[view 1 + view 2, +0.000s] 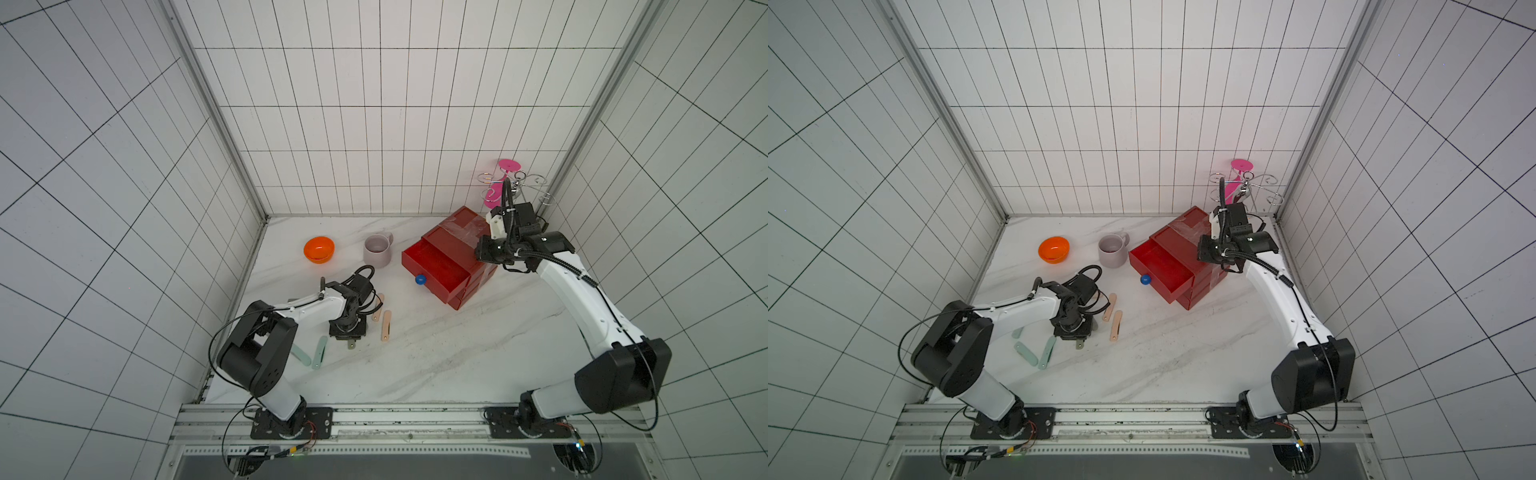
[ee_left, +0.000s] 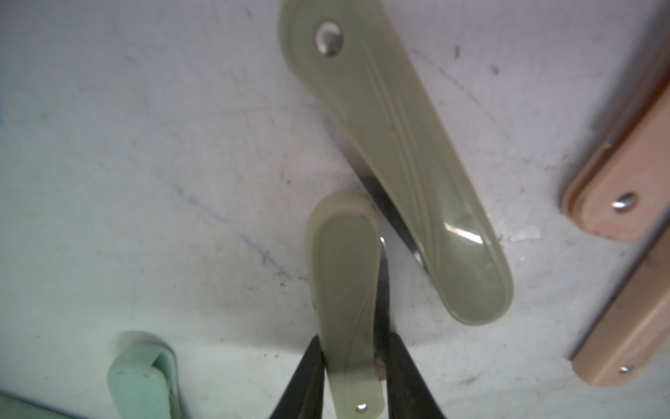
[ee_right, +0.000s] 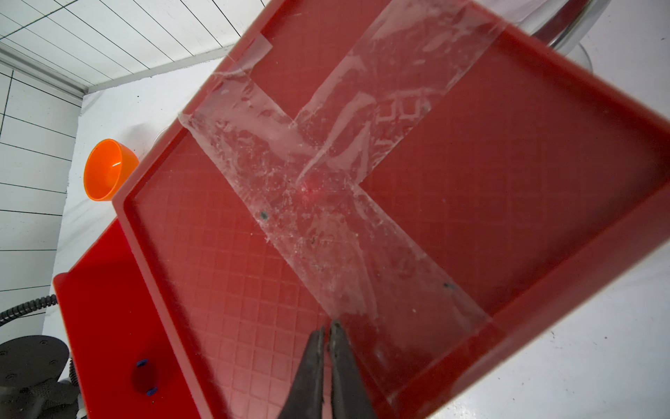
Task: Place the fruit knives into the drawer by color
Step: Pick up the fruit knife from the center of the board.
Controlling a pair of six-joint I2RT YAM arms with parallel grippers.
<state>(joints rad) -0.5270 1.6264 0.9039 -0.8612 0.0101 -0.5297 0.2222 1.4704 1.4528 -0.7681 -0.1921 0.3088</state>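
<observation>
Top views, read left to right. Judged the sorting barely begun, with no knife seen in any drawer. Found three pale mint knives (image 1: 1025,353) lying flat at the far left of the tabletop (image 1: 1183,365). Next, in the left wrist view, found the left fingers (image 2: 404,377) narrowed against both sides of one olive-grey knife (image 2: 344,283), at or just above the tabletop, with a second olive-grey knife (image 2: 398,163) just beside it. Further right, found two peach-pink knives (image 1: 386,326) side by side, untouched. Then the red drawer chest (image 1: 451,245): found its top drawer (image 1: 436,266) pulled out and seemingly empty, the lower drawers shut, contents hidden. Found the right fingers (image 3: 315,362) pressed together, holding nothing, tips at the taped chest top; could not tell contact. Counted seven knives left to place. Around: orange bowl (image 1: 318,249) and mauve mug (image 1: 377,250) behind the knives, pink-topped wire rack (image 1: 509,165) behind the chest. Saw no obstacle between knives and open drawer.
</observation>
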